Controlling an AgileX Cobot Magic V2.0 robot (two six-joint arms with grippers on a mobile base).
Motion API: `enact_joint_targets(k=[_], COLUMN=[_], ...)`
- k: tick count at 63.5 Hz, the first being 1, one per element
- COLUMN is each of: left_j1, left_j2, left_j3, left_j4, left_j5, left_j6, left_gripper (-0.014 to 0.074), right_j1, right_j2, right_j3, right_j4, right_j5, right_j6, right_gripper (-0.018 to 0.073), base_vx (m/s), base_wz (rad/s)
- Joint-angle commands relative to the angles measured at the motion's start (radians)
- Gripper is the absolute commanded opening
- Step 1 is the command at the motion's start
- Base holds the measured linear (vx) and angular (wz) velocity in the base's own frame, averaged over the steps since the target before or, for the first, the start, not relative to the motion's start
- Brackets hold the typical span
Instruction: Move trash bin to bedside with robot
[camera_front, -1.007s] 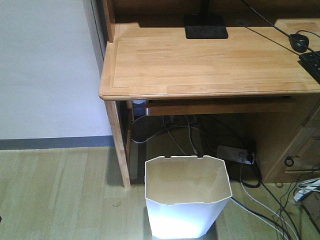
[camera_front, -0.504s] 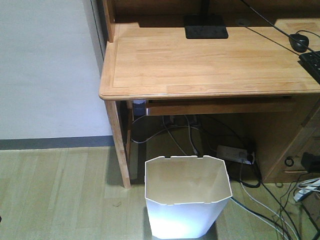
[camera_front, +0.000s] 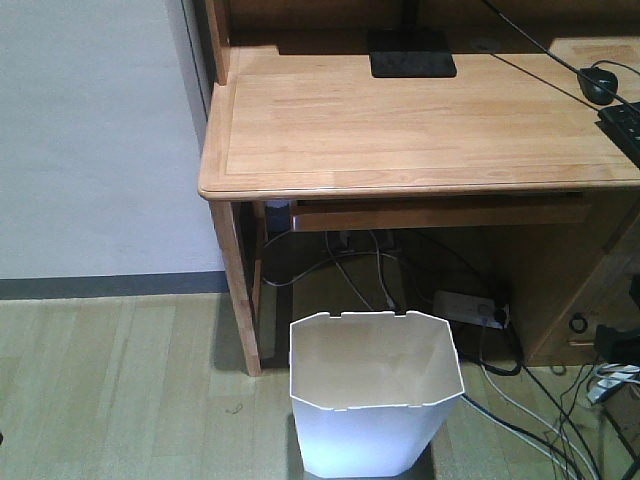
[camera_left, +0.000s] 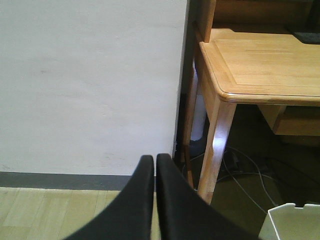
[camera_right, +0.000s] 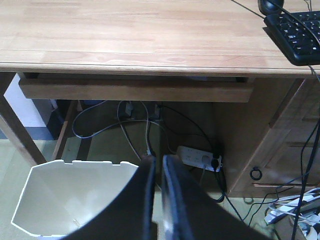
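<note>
The white faceted trash bin (camera_front: 372, 425) stands on the wooden floor in front of the light wooden desk (camera_front: 400, 120), its cream inside empty. It also shows in the right wrist view (camera_right: 60, 200) and as a corner in the left wrist view (camera_left: 290, 222). My right gripper (camera_right: 159, 159) is shut and empty, well to the right of the bin. A black part of my right arm (camera_front: 620, 346) shows at the right edge of the front view. My left gripper (camera_left: 155, 159) is shut and empty, facing the white wall left of the desk. The bed is out of view.
A desk leg (camera_front: 238, 290) stands just left of the bin. A power strip (camera_front: 468, 307) and loose cables (camera_front: 540, 420) lie on the floor under and right of the desk. A keyboard (camera_right: 295, 32), mouse (camera_front: 598, 85) and monitor base (camera_front: 412, 52) sit on the desk.
The black part of my right arm has come into the front view at the right edge and moved downward. The bin has not moved.
</note>
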Motion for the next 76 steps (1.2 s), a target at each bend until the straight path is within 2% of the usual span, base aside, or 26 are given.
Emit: enact_joint_targets(k=[1, 12, 26, 33, 56, 76], left_j1=[-0.003, -0.003, -0.003, -0.003, -0.003, -0.003], left_j2=[-0.014, -0.014, -0.014, -0.014, -0.014, -0.014], left_j3=[0.003, 0.003, 0.003, 0.003, 0.003, 0.003], left_j4=[-0.002, -0.002, -0.002, -0.002, -0.002, -0.002], left_j5=[-0.066, -0.066, -0.066, -0.066, -0.066, -0.066], left_j6=[-0.004, -0.004, -0.004, -0.004, -0.004, -0.004], left_gripper=[-0.0006, -0.0006, -0.0006, -0.0006, -0.0006, -0.0006], right_j1=[-0.005, -0.005, -0.005, -0.005, -0.005, -0.005], right_j2=[0.007, 0.007, 0.007, 0.007, 0.017, 0.314], right_j3=[-0.036, -0.036, -0.036, -0.036, -0.036, -0.187], right_j4=[0.001, 0.001, 0.001, -0.002, 0.016, 0.026], right_j5=[-0.062, -0.053, -0.042, -0.043, -0.073, -0.059], right_j6=[-0.004, -0.004, -0.003, -0.003, 0.028, 0.017], right_gripper=[0.0099, 0.0229, 0.0465, 0.0538, 0.0549, 0.0549], base_vx=[0.0, 0.0, 0.0, 0.0, 0.0, 0.0], base_wz=[0.0, 0.0, 0.0, 0.0, 0.0, 0.0])
